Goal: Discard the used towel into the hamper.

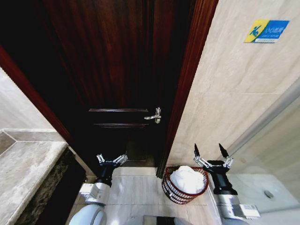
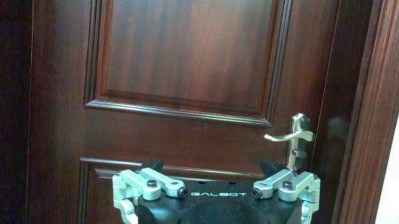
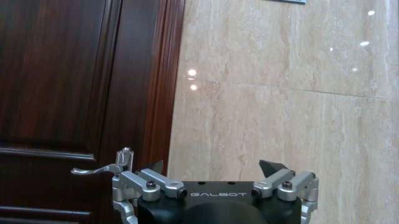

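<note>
Down on the tiled floor, the hamper (image 1: 184, 185) stands against the marble wall (image 1: 234, 93) beside the door frame, with the white towel (image 1: 187, 179) bundled inside it. Just to its right the right gripper (image 1: 211, 151) points upward, fingers spread wide and holding nothing. Further left, before the dark wooden door (image 1: 117, 70) with its silver lever handle (image 1: 154, 116), the left gripper (image 1: 111, 158) is likewise open and empty.

Towel (image 1: 186, 179) in hamper (image 1: 172, 190) — beside door (image 1: 117, 70)

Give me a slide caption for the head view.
White towel sits in the hamper by the door; both grippers, left and right, open, empty.
</note>
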